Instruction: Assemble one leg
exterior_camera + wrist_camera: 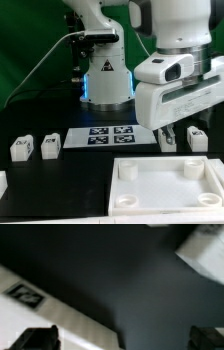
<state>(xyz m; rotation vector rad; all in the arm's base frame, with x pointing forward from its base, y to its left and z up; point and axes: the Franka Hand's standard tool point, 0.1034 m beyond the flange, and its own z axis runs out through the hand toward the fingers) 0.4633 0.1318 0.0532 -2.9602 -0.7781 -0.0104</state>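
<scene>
Two legs [22, 149] [50, 146], small white blocks with tags, stand on the black table at the exterior view's left. A third leg [199, 138] stands at the exterior view's right, just beside my gripper [178, 142]. The gripper hangs low over the table, between the marker board and that leg, open and empty. In the wrist view the gripper [122, 339] shows two dark fingertips [35, 339] far apart with only table and a white tagged strip below them.
The marker board [110, 135] lies in front of the robot base; the white rimmed panel's tagged edge [25, 294] shows in the wrist view. The large white rimmed panel [165, 185] lies at the front. A white piece [3, 182] sits at the left edge. A blurred white shape [200, 252] lies beyond the fingers.
</scene>
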